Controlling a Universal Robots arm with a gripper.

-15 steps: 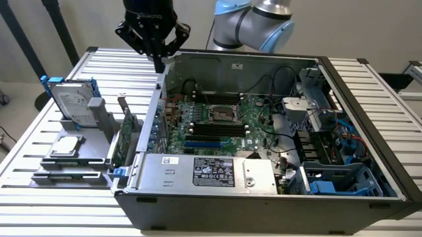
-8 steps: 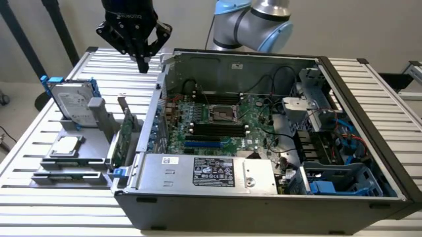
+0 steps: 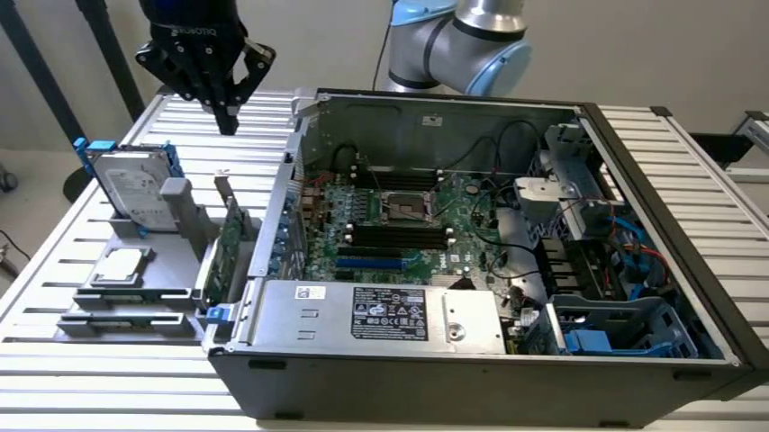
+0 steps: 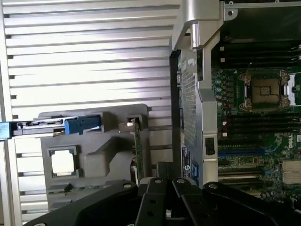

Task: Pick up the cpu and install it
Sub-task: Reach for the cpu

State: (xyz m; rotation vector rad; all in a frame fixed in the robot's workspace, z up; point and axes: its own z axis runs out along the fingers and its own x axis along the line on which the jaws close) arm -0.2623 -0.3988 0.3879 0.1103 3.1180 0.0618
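Observation:
The cpu (image 3: 121, 265) is a small silver-topped square chip lying flat in a recess of the grey holder (image 3: 168, 270) on the slatted table, at the exterior view's left. In the wrist view the cpu (image 4: 63, 162) sits in the same grey holder (image 4: 103, 150). My black gripper (image 3: 226, 121) hangs high above the table beyond the holder, shut, with nothing between its fingers. Its fingertips (image 4: 157, 182) meet in the wrist view, gripper (image 4: 168, 184). The dark square socket (image 3: 406, 209) with its metal frame sits on the motherboard inside the open case; the socket (image 4: 265, 92) looks empty.
A silver hard drive (image 3: 130, 184) with blue rails leans in the holder behind the cpu. A green card (image 3: 222, 247) stands upright between holder and case wall (image 3: 288, 180). The power supply (image 3: 373, 310) and drive cage (image 3: 601, 333) fill the case's near side.

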